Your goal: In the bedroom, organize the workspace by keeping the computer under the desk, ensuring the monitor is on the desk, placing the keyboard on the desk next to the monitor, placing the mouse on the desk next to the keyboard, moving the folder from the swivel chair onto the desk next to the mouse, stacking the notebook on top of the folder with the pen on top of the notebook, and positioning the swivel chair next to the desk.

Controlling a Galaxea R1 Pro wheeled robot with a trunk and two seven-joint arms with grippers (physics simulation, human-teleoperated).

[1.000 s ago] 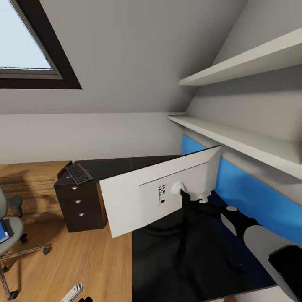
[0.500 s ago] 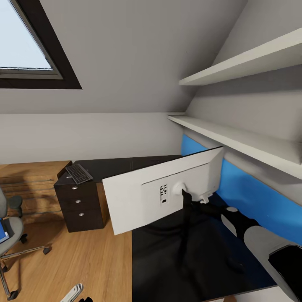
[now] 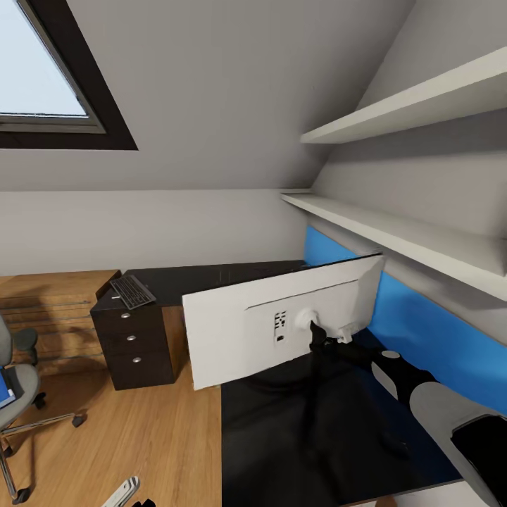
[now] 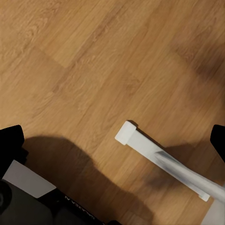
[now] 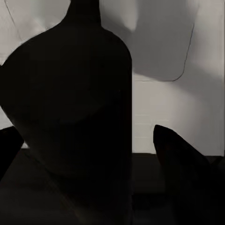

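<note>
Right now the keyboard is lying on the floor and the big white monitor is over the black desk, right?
Not quite. In the head view the keyboard lies on top of the dark drawer unit, not on the floor. The rest holds: the monitor, white back showing, is over the black desk.

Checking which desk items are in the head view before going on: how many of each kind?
monitor: 1
keyboard: 1
swivel chair: 1
folder: 1, only an edge shows on the chair seat
Total: 4
</note>
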